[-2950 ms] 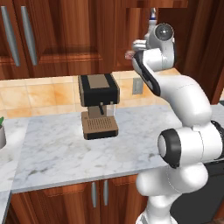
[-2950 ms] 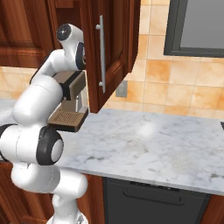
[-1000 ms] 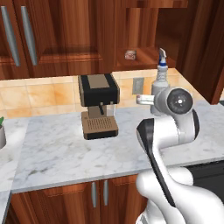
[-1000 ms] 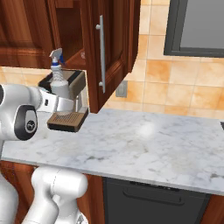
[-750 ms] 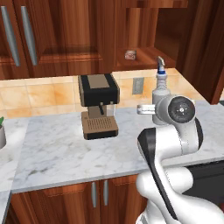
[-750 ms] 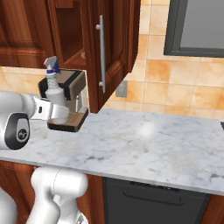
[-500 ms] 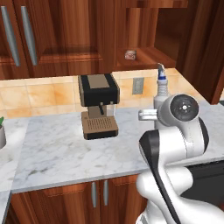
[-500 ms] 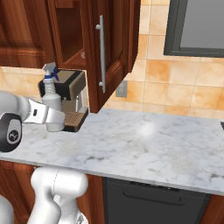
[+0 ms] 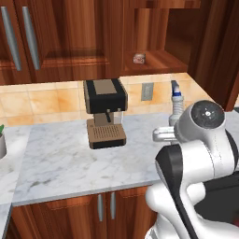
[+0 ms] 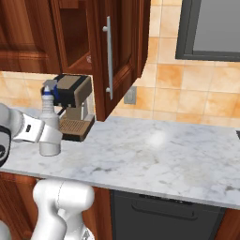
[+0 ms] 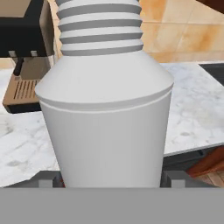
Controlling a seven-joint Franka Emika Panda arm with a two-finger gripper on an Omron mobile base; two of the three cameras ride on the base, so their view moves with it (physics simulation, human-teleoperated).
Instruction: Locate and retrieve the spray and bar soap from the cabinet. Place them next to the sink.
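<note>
The spray (image 10: 48, 123), likely light, stiff and slick-walled, sits pinched low on its body between the spread fingers (image 11: 174, 178)

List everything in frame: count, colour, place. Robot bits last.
spray: 1, pale grey-white with blue-tipped nozzle, upright over the counter right of the coffee machine
bar soap: 1, pinkish, on the open cabinet's shelf
cabinet: 1, reddish-brown wood, door open, above the counter
coffee machine: 1, black and tan, on the counter by the wall
wall socket: 1, grey, on the tiles
counter: 1, white marble
plant pot: 1, grey, far left, cut off
gripper: 1, fingers either side of the spray's body
</note>
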